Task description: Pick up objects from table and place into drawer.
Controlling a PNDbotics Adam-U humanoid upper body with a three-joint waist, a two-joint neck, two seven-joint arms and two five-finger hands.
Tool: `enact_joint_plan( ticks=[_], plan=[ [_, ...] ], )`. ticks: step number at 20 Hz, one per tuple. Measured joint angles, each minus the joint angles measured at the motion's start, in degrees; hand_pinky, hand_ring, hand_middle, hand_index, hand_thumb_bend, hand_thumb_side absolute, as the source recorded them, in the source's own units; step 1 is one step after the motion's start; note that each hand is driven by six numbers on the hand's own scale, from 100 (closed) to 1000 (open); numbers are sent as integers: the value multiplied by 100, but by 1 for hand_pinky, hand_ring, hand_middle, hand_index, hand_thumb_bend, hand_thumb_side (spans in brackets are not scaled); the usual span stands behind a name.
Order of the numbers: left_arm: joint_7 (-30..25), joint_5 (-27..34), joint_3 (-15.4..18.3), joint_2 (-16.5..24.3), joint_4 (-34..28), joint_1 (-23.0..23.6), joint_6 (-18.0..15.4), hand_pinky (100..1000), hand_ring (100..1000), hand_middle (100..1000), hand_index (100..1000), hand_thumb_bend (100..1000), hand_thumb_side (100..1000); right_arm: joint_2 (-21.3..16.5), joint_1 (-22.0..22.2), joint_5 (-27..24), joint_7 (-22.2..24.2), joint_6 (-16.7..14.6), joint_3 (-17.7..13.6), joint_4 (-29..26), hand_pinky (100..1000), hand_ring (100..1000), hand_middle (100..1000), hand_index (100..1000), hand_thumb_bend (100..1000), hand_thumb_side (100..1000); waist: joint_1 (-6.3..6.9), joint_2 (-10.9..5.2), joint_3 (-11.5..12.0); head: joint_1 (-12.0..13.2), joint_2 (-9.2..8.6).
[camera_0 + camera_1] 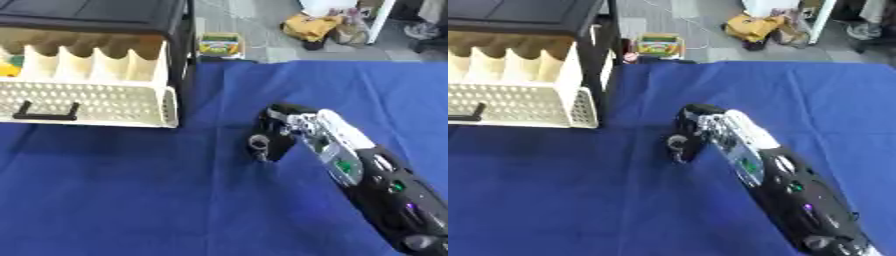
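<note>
Here, at the upper left of the frame, the drawer (96, 102) stands pulled out of a black cabinet (96, 15): a cream, perforated tray with a dark handle (45, 111) on its front wall, and a scrap of yellow and green (9, 66) showing at its far left inside, too small to name. Just right of the cabinet, at the top of the frame beyond the blue tablecloth (114, 200), sits a small yellow-and-green box (220, 45) on the floor. Moving to the centre, the right hand (276, 135) hangs low over the cloth with its dark fingers turned downward; they look curled in, but whether they close on anything cannot be told, since no separate object shows under or within them. No loose object for the task is plain on the cloth either. The forearm (367, 180) runs off toward the lower right corner. The left hand does not show in either view. As a judgement, the step in hand is either the pick itself or the start of the carry. If something is held, the next move calls for lifting clear of the cloth, travelling left and up toward the drawer, passing over its front wall and releasing above the open tray.
</note>
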Motion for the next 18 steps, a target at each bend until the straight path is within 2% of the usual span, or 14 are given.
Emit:
enact_joint_plan(
  ticks=[6,7,11,18],
  plan=[
    [0,-3,0,-19,0,23,0,100,100,100,730,100,746,0,-17,0,-17,16,0,17,417,609,629,718,357,104,0,0,-8,0,0],
    [0,-3,0,-34,0,24,0,100,100,100,730,100,745,0,-17,0,-17,16,0,17,406,598,619,706,392,100,0,0,-8,0,0],
    [0,-3,0,-49,0,27,0,100,100,100,730,100,743,0,-17,0,-19,17,0,19,383,566,582,681,460,100,0,0,-7,0,0],
    [-2,-3,0,-50,0,40,1,100,100,100,729,100,741,0,-17,26,-112,49,0,19,346,512,523,637,489,112,0,0,-14,0,-2]
  ],
)
